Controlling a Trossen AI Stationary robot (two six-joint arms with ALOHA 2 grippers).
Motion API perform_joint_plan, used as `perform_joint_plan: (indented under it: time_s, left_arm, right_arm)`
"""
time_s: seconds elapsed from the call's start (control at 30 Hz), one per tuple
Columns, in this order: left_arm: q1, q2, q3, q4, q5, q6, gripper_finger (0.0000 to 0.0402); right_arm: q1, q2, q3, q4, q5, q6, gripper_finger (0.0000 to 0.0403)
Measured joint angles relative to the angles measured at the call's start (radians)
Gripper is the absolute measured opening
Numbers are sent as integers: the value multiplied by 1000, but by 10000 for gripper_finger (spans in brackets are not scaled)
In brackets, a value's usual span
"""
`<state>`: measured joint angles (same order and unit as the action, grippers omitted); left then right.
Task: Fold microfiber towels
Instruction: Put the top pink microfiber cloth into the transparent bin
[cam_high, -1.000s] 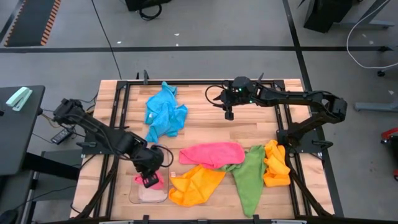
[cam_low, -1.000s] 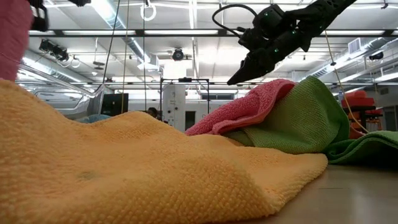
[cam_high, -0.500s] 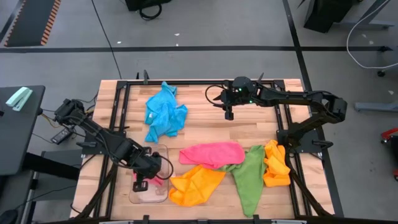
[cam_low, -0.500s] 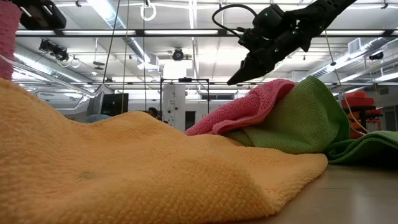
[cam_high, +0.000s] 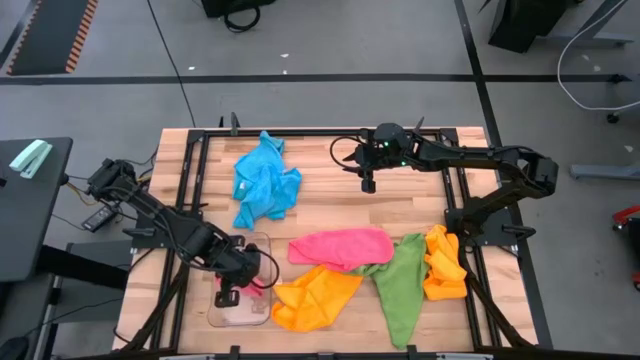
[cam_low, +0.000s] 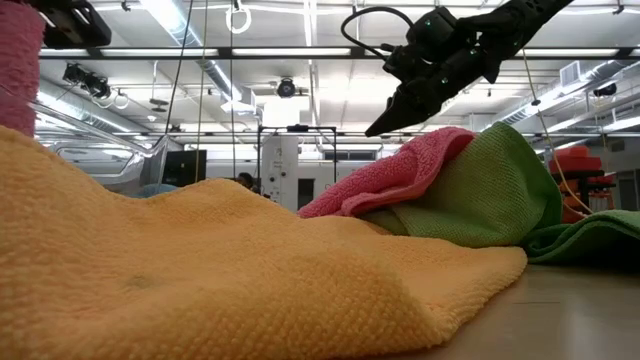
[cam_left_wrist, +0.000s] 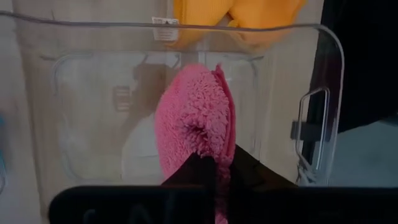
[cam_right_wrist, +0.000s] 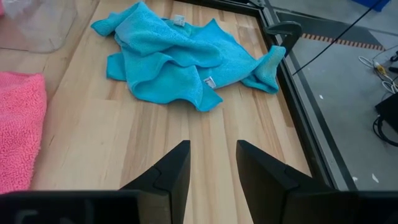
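- Your bench (cam_high: 330, 215): a pale wooden top inside a black frame, seen from straight above.
- Your left hand (cam_high: 233, 291): at about 7 o'clock on the bench, over the clear plastic tray (cam_high: 262, 241). Its fingers are pinched closed on a folded pink towel (cam_left_wrist: 196, 127), which hangs down into the tray.
- Folded pink towel, place: inside the tray, held by one end. The wrist view shows it doubled over and hanging against the clear tray floor. You cannot tell whether its lower end touches the floor.
- Your right hand (cam_high: 368, 182): at about 12 o'clock, above bare wood and holding nothing. Its fingers (cam_right_wrist: 168, 168) stand partly apart, with bench showing between them.
- Blue towel (cam_high: 262, 182): crumpled at about 11 o'clock, just beside the right hand and apart from it.
- Second pink towel (cam_high: 341, 247): lying flat near the centre, at about 6 o'clock.
- Orange towel (cam_high: 312, 297): rumpled, next to the tray at about 6 o'clock, its upper edge against the second pink towel.
- Green towel (cam_high: 400, 285): spread lengthwise at about 5 o'clock, touching the second pink towel.
- Second orange towel (cam_high: 443, 262): bunched at about 4 o'clock, against the green towel's outer edge.
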<state>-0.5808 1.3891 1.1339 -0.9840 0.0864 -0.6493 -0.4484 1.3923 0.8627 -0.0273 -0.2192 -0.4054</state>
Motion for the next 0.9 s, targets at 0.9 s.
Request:
perform_joint_plan:
  time_s: [0.9]
  left_arm:
    - [-23,-1,16,-91,-181,431,14]
  right_arm:
    - [0,0,0,0,-14,5,138]
